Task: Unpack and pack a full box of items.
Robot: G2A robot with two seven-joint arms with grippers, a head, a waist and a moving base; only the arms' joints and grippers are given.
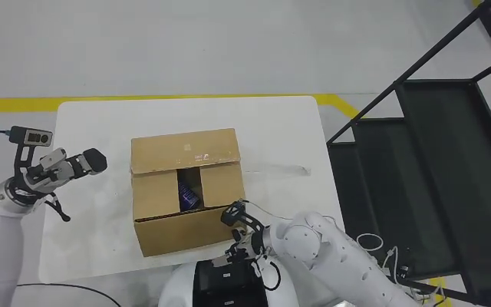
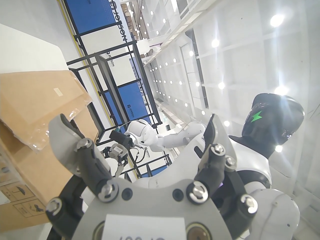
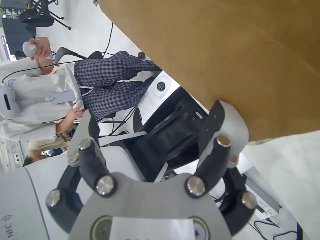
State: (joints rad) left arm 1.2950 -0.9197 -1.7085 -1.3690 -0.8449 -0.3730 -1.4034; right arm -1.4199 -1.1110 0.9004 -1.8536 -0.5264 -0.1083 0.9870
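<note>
Bearing a small pale label [image 2: 58,91], cardboard box [image 1: 173,230]

Brown cardboard box [image 1: 184,157], white table [image 1: 284,130], dark blue item [image 1: 189,197] inside, yellow floor line [image 1: 153,98]

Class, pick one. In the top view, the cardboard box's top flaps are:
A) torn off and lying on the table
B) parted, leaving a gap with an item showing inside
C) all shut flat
B: the cardboard box has a dark gap between its top flaps, and a blue item shows inside it.
</note>
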